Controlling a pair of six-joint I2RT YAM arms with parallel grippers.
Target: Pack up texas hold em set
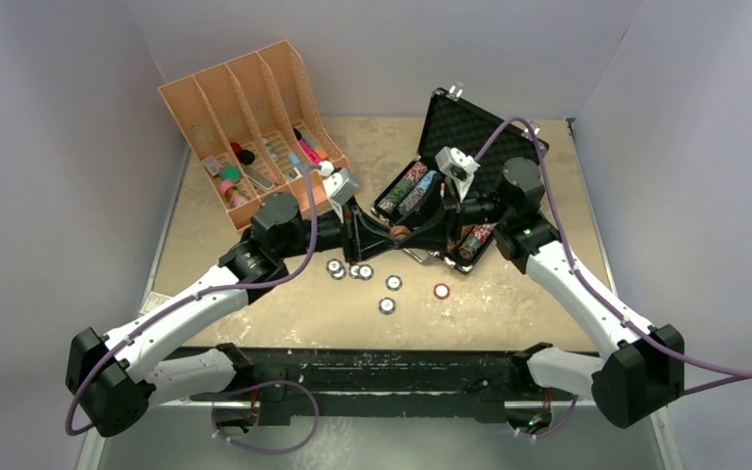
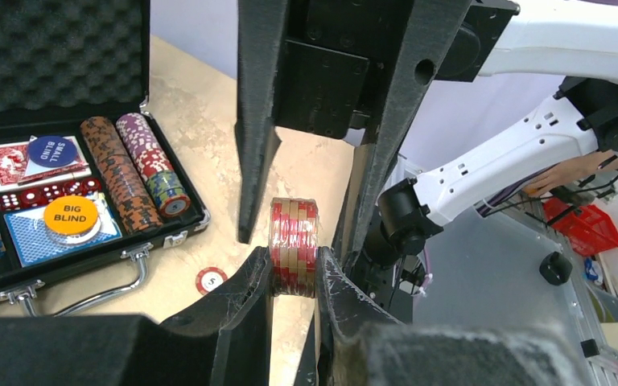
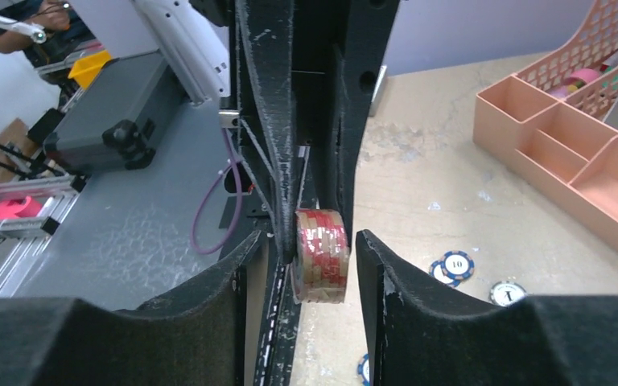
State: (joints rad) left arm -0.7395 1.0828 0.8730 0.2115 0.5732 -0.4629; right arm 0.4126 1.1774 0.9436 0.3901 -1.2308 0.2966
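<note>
Top camera sitting above-behind my bases, looking down from afar, taking in whole table [image 1: 529, 294]. My left wrist camera peering close toward open briefcase [image 2: 48, 52]; right wrist camera facing opposite way, toward organiser [image 3: 563, 153]. Both wrist views sharing red chip stack [image 2: 294, 241].

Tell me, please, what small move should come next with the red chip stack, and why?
Probably close the right gripper on the red chip stack: the left gripper clamps it in mid-air, and the right jaws stand open on either side of it.

Even, soft overhead light, faint shadows, no glare; both wrist views blur the nearest fingers [image 2: 241, 322].
</note>
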